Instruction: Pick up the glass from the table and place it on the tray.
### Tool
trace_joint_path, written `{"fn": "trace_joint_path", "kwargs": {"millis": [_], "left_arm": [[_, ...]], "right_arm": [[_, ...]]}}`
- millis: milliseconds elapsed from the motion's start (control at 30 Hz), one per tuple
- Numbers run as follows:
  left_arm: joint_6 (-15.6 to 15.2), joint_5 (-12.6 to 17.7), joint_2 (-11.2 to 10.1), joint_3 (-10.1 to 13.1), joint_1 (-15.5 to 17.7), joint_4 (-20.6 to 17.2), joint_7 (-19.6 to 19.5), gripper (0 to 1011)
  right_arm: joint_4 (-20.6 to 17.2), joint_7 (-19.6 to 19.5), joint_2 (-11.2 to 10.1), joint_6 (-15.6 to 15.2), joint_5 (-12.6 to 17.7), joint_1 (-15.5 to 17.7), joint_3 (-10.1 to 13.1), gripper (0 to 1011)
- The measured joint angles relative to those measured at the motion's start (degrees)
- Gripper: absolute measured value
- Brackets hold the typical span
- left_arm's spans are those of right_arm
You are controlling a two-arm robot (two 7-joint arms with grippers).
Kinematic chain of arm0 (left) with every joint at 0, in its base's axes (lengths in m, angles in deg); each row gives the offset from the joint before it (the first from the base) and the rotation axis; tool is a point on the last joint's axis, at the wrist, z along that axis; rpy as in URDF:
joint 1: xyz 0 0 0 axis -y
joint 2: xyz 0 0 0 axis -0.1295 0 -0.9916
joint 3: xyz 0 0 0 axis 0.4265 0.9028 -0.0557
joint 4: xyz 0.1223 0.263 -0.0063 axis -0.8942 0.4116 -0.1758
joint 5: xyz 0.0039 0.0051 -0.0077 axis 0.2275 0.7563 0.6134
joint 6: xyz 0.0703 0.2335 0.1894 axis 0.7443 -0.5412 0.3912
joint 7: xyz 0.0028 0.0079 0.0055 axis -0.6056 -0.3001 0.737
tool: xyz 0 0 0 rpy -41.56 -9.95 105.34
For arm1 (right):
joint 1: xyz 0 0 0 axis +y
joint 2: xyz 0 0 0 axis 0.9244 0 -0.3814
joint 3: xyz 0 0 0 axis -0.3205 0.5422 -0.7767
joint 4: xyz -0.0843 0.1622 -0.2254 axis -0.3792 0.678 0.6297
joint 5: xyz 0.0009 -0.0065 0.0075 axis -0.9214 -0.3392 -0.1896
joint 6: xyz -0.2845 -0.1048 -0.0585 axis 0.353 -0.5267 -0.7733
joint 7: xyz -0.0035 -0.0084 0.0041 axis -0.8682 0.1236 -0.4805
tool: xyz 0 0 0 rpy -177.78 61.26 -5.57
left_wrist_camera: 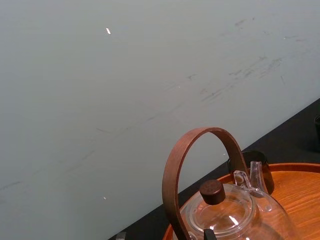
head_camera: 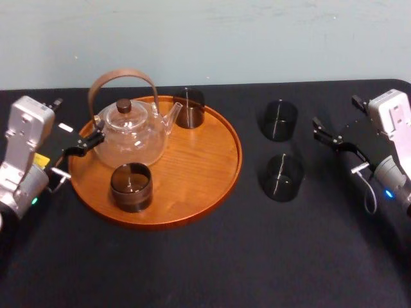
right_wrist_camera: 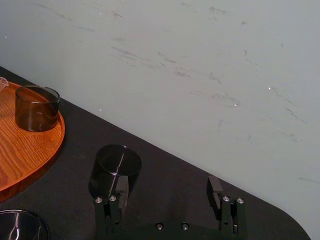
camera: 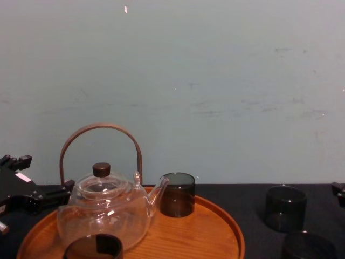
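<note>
I seem to work in a test room: a black-clothed table (head_camera: 192, 269) against a bare, scuffed, pale wall (head_camera: 205, 38).

Both arms low at the sides, grippers open.
L arm comes in at the left edge of head view, grey wrist angled up. The left gripper (head_camera: 78, 119) points fwd & inward, black fingers spread wide. R arm mirrors it at the right edge. The right gripper (head_camera: 336, 113) is aimed fwd & inward too. In right wrist view its fingers (right_wrist_camera: 120, 191) stand well apart w/ a clear gap btwn them.
</note>
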Motion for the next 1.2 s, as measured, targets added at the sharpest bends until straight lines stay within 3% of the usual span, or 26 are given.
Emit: {"fn": "trace_joint_path", "kwargs": {"millis": [1200], "left_arm": [[0.0, 0.0, 0.0, 0.0, 0.0, 0.0, 0.0, 1009]], "right_arm": [[0.0, 0.0, 0.0, 0.0, 0.0, 0.0, 0.0, 1002]]}}
